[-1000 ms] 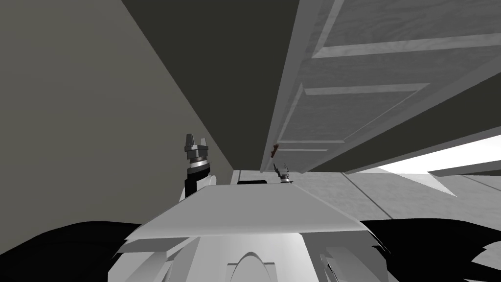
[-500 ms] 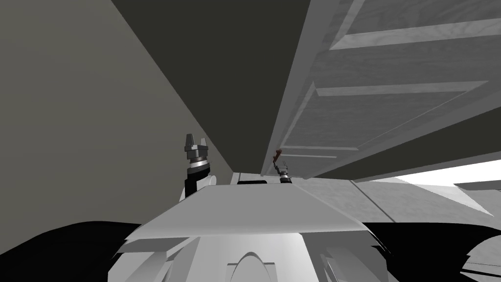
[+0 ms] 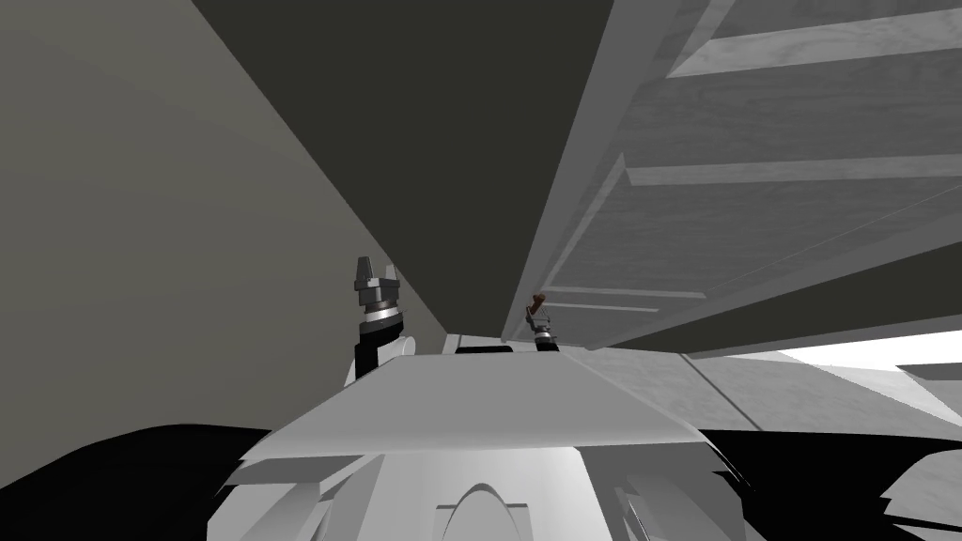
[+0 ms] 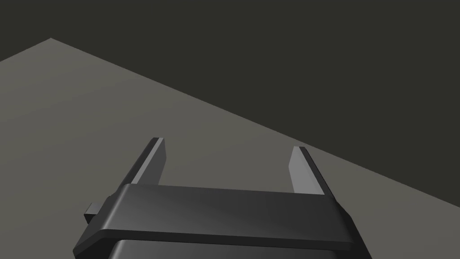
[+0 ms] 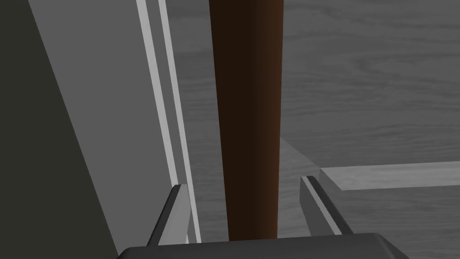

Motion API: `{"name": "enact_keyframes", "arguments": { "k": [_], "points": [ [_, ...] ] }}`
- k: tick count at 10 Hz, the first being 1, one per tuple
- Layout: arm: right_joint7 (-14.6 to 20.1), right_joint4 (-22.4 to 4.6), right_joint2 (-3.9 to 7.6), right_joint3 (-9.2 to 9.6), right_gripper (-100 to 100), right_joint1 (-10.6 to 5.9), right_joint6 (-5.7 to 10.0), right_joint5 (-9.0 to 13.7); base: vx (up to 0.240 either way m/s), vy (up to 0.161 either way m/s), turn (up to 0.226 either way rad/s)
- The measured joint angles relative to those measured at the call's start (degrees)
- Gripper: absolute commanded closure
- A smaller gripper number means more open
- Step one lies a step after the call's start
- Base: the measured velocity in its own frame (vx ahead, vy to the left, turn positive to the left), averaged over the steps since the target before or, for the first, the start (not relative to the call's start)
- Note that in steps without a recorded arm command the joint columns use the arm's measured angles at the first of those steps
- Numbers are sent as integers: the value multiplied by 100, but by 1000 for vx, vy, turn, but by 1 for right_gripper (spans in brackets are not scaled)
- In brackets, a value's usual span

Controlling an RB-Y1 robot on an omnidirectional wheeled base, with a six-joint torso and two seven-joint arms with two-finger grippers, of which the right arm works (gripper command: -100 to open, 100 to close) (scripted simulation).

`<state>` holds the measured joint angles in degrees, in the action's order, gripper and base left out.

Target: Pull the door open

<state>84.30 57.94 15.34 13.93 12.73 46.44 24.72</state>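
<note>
**A:** How does the door look?

**B:** The door is grey with a faint wood grain, and its sunken panels are framed by paler strips. Its handle is a dark reddish-brown bar that runs straight out from the claw's body.

**A:** Is the claw gripping it?

**B:** No. The right gripper has its fingers apart, one on each side of the bar. A sliver of door shows between each finger and the bar.

**A:** What edges are near the claw, and how much room is there?

**B:** Just beyond one finger runs the door frame, a plain grey band. Past that is a dark wall. Beside the other finger a pale moulding begins. Below the claw, in the head view, lies the robot's own pale body.

**A:** And the other arm?

**B:** The left gripper is raised well apart from the door, its fingers spread wide.
</note>
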Motion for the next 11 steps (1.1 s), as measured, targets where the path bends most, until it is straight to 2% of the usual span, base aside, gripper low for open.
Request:
{"name": "enact_keyframes", "arguments": {
  "k": [5, 7, 9, 10, 11],
  "points": [
    [3, 8, 8, -17, 100, -6, 5, 7, -24, 2, 13],
    [146, -84, 122, 5, 100, -67, 124, 2, -186, 1, 57],
    [301, -162, 245, 53, 100, -52, 201, -8, -199, -7, 107],
    [395, -150, 339, 79, 100, 5, 224, -11, -198, -17, 135],
    [512, -273, 416, 113, 100, -28, 305, -21, -197, -21, 185]
  ]
}}
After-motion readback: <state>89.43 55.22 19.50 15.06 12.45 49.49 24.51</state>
